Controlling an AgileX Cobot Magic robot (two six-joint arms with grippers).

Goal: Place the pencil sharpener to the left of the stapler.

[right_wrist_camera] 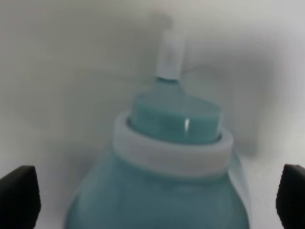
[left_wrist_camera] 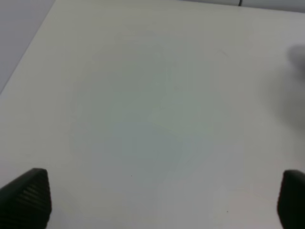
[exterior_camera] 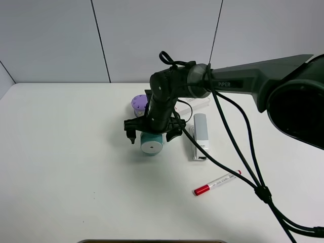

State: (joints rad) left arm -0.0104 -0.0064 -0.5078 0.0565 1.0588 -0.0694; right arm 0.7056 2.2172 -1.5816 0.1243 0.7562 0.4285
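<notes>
Your right gripper [exterior_camera: 152, 134] straddles the sharpener [exterior_camera: 151, 145], jaws wide, just left of the stapler [exterior_camera: 199, 135]; it looks placed, so rise straight up without nudging it.

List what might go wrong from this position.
1. The pencil sharpener lies on its rounded side between the open fingers of the right gripper; a brushing finger could set it rolling.
2. One finger hangs close to the stapler, so a sideways move might nudge it.
3. The purple cylinder sits just behind the arm and could be bumped.
</notes>
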